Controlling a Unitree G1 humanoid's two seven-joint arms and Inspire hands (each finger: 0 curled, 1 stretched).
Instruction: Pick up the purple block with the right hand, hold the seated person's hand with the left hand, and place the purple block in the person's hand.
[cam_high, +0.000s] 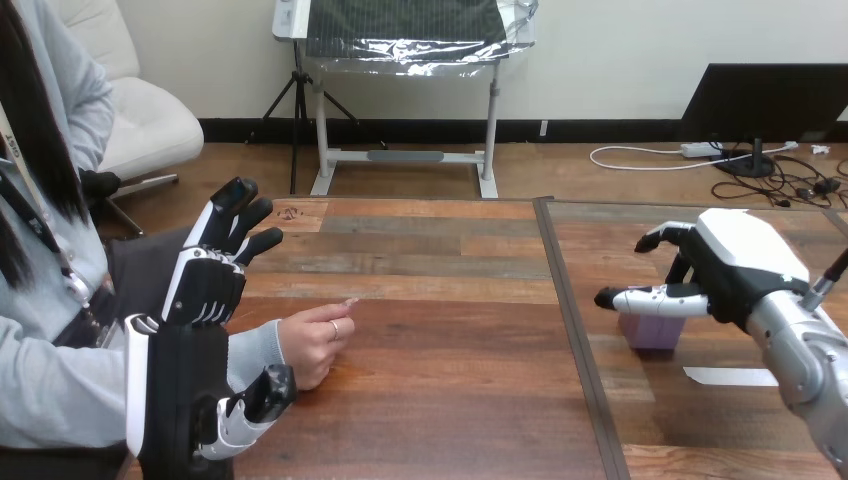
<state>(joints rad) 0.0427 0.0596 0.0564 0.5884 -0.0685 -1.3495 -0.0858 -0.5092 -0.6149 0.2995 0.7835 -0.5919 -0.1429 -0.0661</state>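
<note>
The purple block (651, 331) sits on the right half of the wooden table (440, 300). My right hand (722, 265) hovers just over it, fingers spread in a relaxed curve above the block's top, not closed on it. At the left, my left hand (205, 290) is raised with its fingers straight and pointing up, its thumb (262, 398) low beside the person's hand (312, 345). The person's hand rests loosely curled on the table just right of my left palm. I see nothing of mine curled round it.
A dark seam (572, 330) splits the tabletop into left and right parts. A white strip of paper (730, 376) lies on the table near my right forearm. The person sits at the left edge.
</note>
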